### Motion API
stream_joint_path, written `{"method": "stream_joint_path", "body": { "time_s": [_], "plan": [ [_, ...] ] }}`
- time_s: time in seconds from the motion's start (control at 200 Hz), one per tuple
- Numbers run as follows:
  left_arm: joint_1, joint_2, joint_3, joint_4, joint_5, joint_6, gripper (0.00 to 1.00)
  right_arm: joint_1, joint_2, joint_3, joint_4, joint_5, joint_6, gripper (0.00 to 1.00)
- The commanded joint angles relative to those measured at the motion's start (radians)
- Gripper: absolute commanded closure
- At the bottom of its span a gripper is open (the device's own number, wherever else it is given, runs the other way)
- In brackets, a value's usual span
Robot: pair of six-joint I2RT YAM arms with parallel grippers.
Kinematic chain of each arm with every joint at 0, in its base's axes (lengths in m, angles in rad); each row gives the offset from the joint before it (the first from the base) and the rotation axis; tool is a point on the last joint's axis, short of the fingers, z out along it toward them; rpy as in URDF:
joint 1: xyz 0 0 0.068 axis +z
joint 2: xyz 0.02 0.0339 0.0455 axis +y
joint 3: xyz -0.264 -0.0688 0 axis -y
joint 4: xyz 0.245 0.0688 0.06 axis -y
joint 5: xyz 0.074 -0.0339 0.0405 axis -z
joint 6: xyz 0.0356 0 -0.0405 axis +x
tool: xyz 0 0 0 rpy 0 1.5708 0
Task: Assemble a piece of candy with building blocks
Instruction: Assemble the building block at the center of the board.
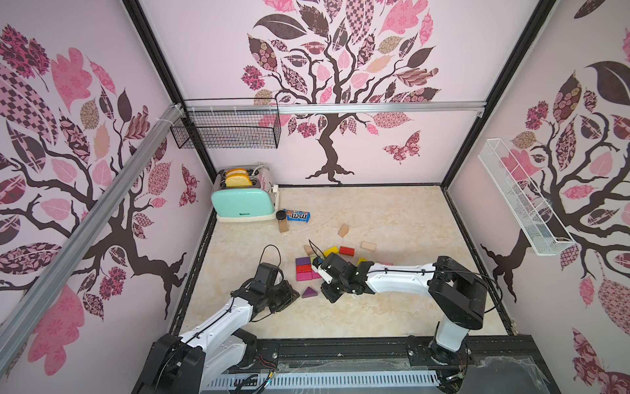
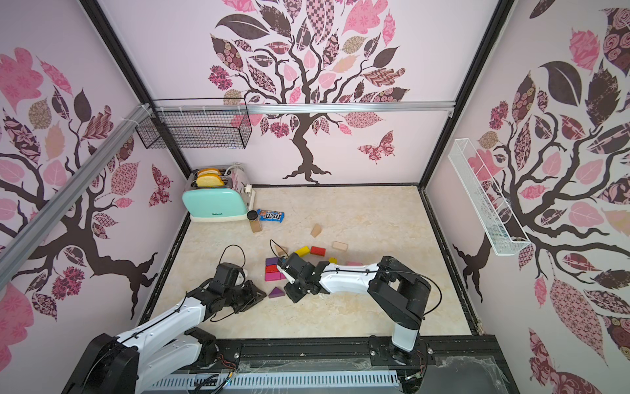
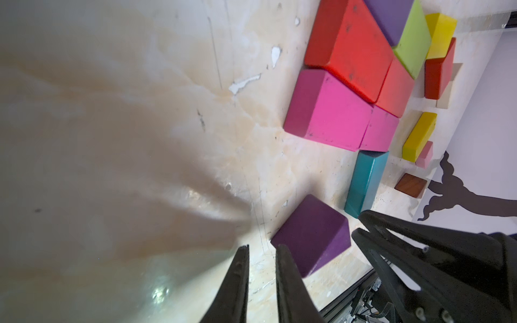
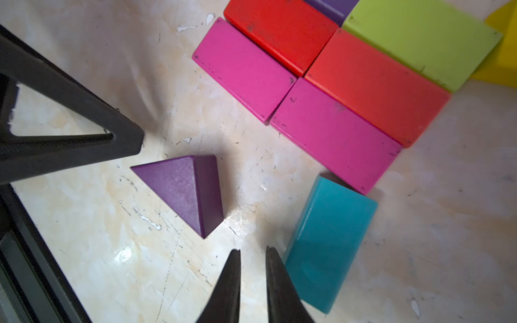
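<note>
- Left pincer (image 3: 261,250): drawn together to a narrow slit, nothing held. It is set low over the surface (image 1: 392,307), just left of the purple triangle (image 1: 309,292).
- Right pincer (image 4: 253,251): likewise drawn almost together, nothing gripped. It is set just right of the purple triangle, with the teal block (image 4: 327,243) close beside its tips.
- Purple triangle: laid flat near the middle of the surface, between the two pincers and apart from the packed group.
- Packed group: magenta blocks (image 4: 243,70), red blocks (image 4: 279,30), a green block (image 4: 419,39) and a purple block (image 1: 302,261) are fitted edge to edge, just beyond the triangle.
- Loose pieces: a yellow block (image 1: 330,251), a red block (image 1: 346,251), a tan block (image 1: 368,245) and a tan triangle (image 1: 343,231) are scattered farther back, to the right.
- Other items: a toaster (image 1: 242,204), a candy packet (image 1: 298,215) and a small jar (image 1: 281,221) are kept at the far left.
</note>
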Motion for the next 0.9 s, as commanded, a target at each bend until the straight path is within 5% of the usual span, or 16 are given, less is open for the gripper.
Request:
{"method": "stream_joint_path", "body": {
  "time_s": [0.0, 0.895],
  "plan": [
    [-0.012, 0.011, -0.007, 0.039, 0.012, -0.025, 0.79, -0.002, 0.027, 0.025, 0.016, -0.023, 0.004, 0.79],
    [-0.047, 0.183, 0.069, 0.166, 0.014, -0.046, 0.81, -0.004, -0.017, -0.015, 0.011, -0.031, 0.028, 0.78]
  ]
}}
